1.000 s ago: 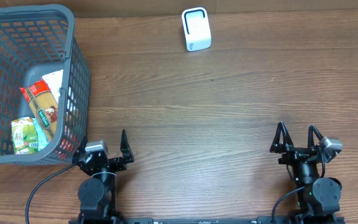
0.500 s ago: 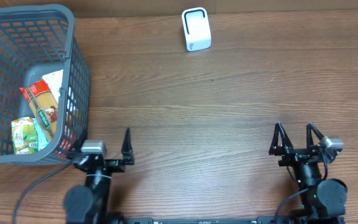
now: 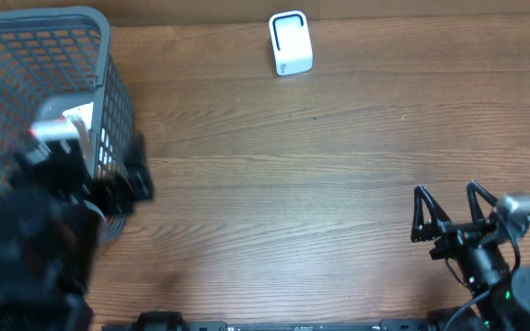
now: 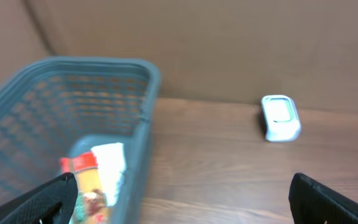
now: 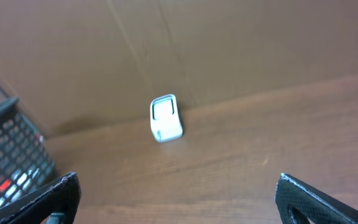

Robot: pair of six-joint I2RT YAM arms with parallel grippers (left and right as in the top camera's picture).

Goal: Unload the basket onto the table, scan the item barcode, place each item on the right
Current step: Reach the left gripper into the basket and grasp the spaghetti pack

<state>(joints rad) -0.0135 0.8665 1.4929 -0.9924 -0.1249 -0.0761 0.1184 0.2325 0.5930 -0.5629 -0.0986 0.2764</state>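
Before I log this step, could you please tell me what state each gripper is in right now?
Left gripper: open, fingers wide apart, holding nothing.
Right gripper: open, fingers wide apart, holding nothing.

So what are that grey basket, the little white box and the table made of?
Grey basket: likely moulded plastic, matte, going by its thin lattice walls. White box: probably smooth plastic, with rounded corners. Table: wood grain shows, though it could be laminate.

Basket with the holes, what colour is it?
The plastic mesh basket is grey, clearest in the overhead view.
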